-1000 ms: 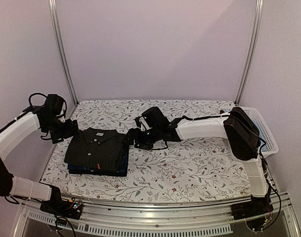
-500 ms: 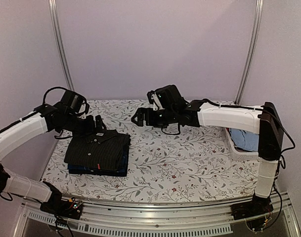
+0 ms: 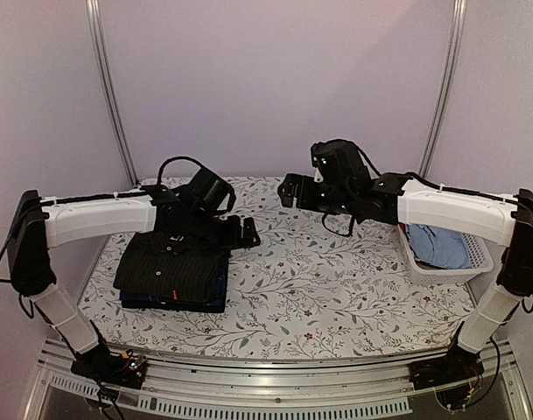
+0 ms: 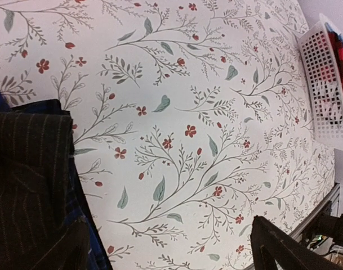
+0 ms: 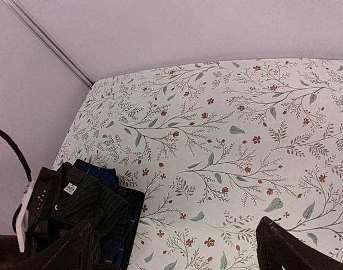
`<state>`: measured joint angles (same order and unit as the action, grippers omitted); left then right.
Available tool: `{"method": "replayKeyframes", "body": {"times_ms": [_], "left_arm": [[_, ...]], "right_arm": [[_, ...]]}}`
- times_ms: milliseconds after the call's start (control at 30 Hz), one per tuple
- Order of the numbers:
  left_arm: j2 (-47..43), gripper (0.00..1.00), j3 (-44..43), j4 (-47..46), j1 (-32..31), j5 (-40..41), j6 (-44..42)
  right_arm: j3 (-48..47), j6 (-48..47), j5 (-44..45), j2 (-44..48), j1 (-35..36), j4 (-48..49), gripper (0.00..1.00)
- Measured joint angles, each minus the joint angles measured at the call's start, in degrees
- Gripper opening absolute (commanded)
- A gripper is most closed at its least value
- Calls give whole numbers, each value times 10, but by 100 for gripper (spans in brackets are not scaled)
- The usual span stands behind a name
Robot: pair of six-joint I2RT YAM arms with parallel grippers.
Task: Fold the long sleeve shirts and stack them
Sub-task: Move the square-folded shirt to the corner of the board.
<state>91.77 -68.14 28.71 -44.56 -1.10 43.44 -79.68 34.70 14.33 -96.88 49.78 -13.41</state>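
Note:
The long sleeve shirts lie folded in one stack at the table's left. The black pinstriped shirt [image 3: 172,267] is on top, collar toward the back. The navy checked shirt [image 3: 216,293] shows under its right edge. My left gripper [image 3: 241,234] hovers open just past the stack's back right corner, holding nothing. My right gripper [image 3: 292,190] hangs open higher up, over the back middle, also holding nothing. The left wrist view has the black shirt [image 4: 30,185] and navy edge [image 4: 87,225] at the left, beside the open gripper [image 4: 177,250]. The right wrist view shows the stack [image 5: 75,197] far below its open gripper [image 5: 177,253].
A white mesh basket [image 3: 476,258] stands at the table's right edge with light blue cloth [image 3: 437,245] in it. The basket [image 4: 329,90] also shows in the left wrist view. The floral table cover [image 3: 336,280] runs to metal frame posts at the back corners.
Both grippers left the stack: the left swung from the stack's left side over to its back right, the right lifted and drew back to the right. Both jaws widened.

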Motion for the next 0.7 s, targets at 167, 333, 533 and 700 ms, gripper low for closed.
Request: {"method": "replayKeyframes", "body": {"times_ms": [167, 333, 533, 700], "left_arm": [[80, 100, -43, -21, -21, 1, 2], [128, 100, -61, -29, -22, 10, 1], [177, 100, -66, -42, -16, 16, -1], [201, 100, -64, -47, -6, 16, -1]], "right_arm": [[14, -3, 55, 34, 0, -4, 99], [45, -14, 84, 54, -2, -16, 99], [58, -43, 97, 60, -3, -20, 99], [67, -57, 108, 70, -3, -21, 99]]}}
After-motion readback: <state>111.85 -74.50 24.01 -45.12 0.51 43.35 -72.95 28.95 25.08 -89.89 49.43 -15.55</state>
